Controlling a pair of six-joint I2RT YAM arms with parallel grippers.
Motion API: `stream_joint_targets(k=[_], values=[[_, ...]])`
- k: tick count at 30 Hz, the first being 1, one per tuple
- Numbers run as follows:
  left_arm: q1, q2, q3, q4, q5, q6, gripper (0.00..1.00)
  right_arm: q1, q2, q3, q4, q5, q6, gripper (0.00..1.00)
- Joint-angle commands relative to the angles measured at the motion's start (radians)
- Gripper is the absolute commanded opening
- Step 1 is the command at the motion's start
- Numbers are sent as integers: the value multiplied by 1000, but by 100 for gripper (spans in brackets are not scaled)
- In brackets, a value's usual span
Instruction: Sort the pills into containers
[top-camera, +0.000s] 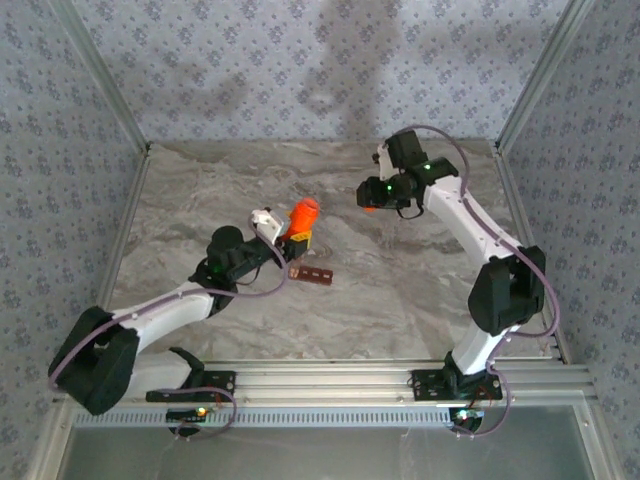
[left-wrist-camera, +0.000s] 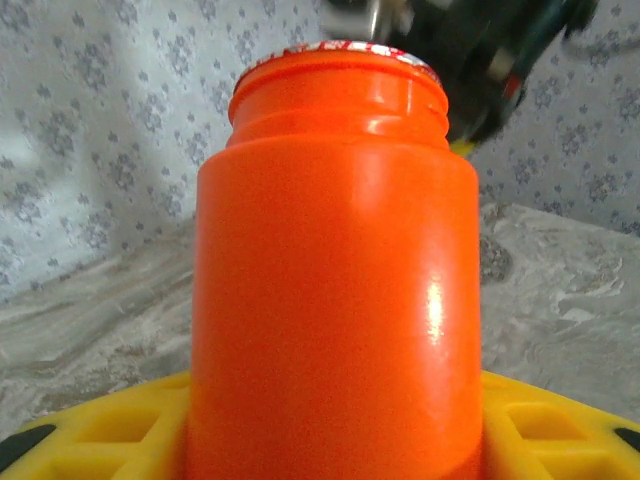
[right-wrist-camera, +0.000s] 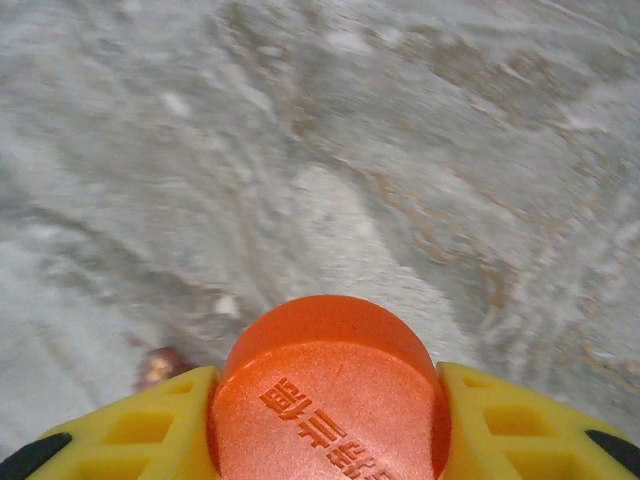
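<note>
My left gripper (top-camera: 291, 238) is shut on an orange bottle (top-camera: 303, 214), which it holds tilted above the table's middle. In the left wrist view the bottle (left-wrist-camera: 335, 280) stands between the yellow fingers (left-wrist-camera: 105, 432), uncapped, with a foil-covered mouth. My right gripper (top-camera: 369, 196) hangs off to the bottle's right, shut on the orange cap (right-wrist-camera: 330, 395), which has raised lettering and sits between yellow fingers (right-wrist-camera: 150, 430). The containers (top-camera: 310, 273), a dark red-brown strip, lie on the table just below the bottle. The pills are hidden.
The marble-patterned table (top-camera: 400, 290) is walled by patterned panels on three sides. A metal rail (top-camera: 330, 380) with both arm bases runs along the near edge. A small blurred brown spot (right-wrist-camera: 155, 366) lies on the table under the right wrist.
</note>
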Motion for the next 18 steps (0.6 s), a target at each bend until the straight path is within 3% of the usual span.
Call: stream_joint_targets(k=[1,10,18], values=[[21,61,47,131,86,-15,0,-14,-15,68,-77,-166,-45,40],[51,263,198,130,268,17,0,-31,-8,173,-171,-349,-140,39],[60,336,265,118,342,41,0,-34,6,251,-274,-470,-228,40]])
